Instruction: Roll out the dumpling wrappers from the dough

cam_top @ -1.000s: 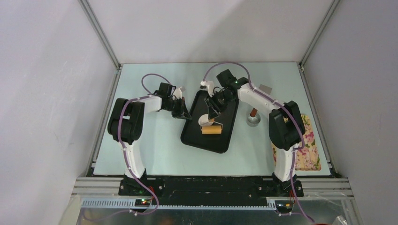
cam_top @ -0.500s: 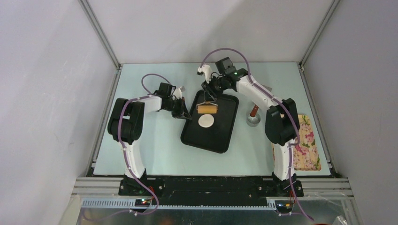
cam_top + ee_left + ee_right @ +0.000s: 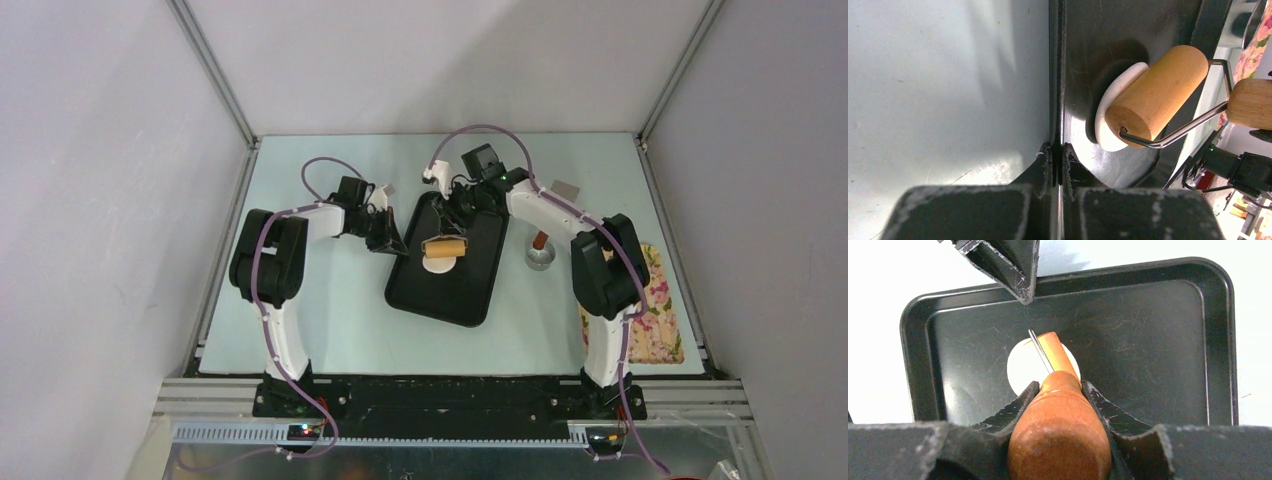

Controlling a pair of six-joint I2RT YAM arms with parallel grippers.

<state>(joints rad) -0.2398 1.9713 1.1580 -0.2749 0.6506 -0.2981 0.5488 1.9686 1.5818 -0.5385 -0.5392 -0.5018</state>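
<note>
Table (image 3: 330, 300), pale; tray (image 3: 450, 298) sat mid-table. Left gripper (image 3: 1057, 155) was pinched shut on the tray's left rim, pinning it. Right gripper (image 3: 1060, 390) clasped the roller (image 3: 444, 246) by its wooden handle, jaws part-closed round it. Roller lay across the far part of the dough (image 3: 437, 265), a flat white disc mid-tray. Best done with even downward pressure, short far-to-near passes and varied direction, so the disc thins evenly.

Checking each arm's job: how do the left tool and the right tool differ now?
The left tool is pinched nearly flat on the black tray's rim; the right tool stands wider, clasping the wooden roller's handle. The left tool sits at the tray's edge; the right tool is over the tray, its roller resting on the flattened dough. Both grip something.
</note>
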